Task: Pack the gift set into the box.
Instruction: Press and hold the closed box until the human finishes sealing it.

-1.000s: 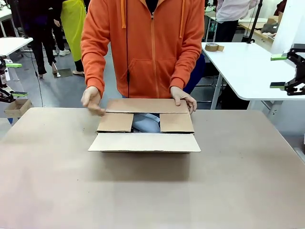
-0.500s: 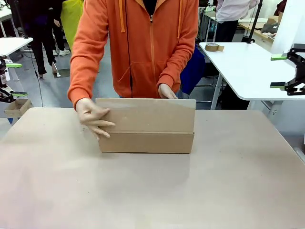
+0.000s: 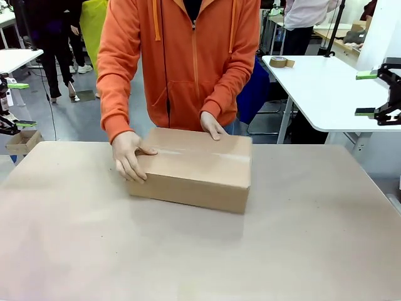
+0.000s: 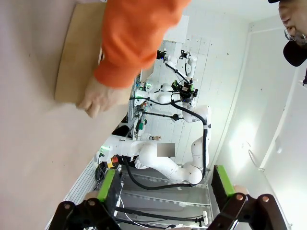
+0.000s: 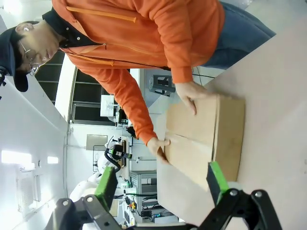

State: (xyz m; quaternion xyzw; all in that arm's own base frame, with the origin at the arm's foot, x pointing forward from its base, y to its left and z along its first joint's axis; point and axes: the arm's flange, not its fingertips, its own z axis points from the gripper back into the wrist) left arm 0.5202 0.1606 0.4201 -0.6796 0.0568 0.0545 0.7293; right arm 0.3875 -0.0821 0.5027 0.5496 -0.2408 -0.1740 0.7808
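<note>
The box (image 3: 194,166) sits shut mid-frame under the person's 2 hands (image 3: 128,155). It looks stiff, maybe light; I'd hold its short ends. My left gripper (image 4: 164,181) and right gripper (image 5: 160,176) are spread wide, empty.

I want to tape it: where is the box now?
In the front view the box sits closed on the far middle of the table, one hand of the person on its left end, the other hand on its far edge.

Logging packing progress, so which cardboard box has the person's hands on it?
The large closed carton on the table, both hands on it. The small box far off at left is untouched.
</note>
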